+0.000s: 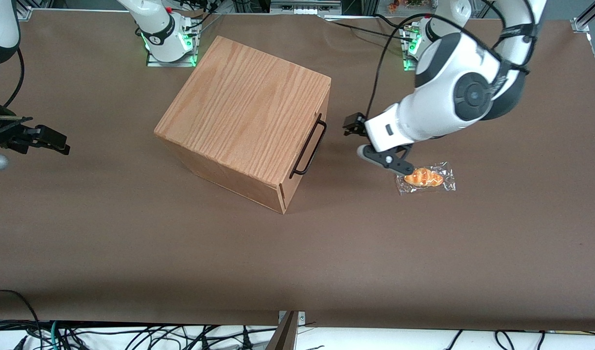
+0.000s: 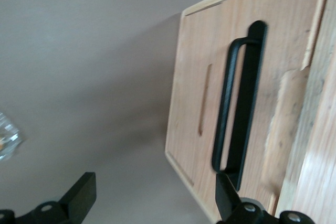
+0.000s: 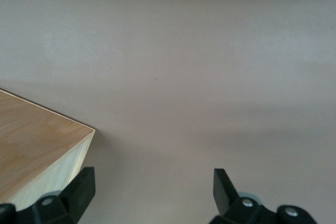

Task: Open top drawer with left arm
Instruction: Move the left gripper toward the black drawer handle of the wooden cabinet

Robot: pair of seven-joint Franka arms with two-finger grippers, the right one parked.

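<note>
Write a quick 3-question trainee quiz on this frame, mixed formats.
1. True or false: the top drawer is already pulled out.
2. The gripper is: A) clamped on the handle, B) open, in front of the drawer, apart from the handle, C) on top of the wooden box.
3. Fill in: the wrapped ___ lies on the table beside the left arm.

Key: 1 false; 2 B; 3 pastry.
</note>
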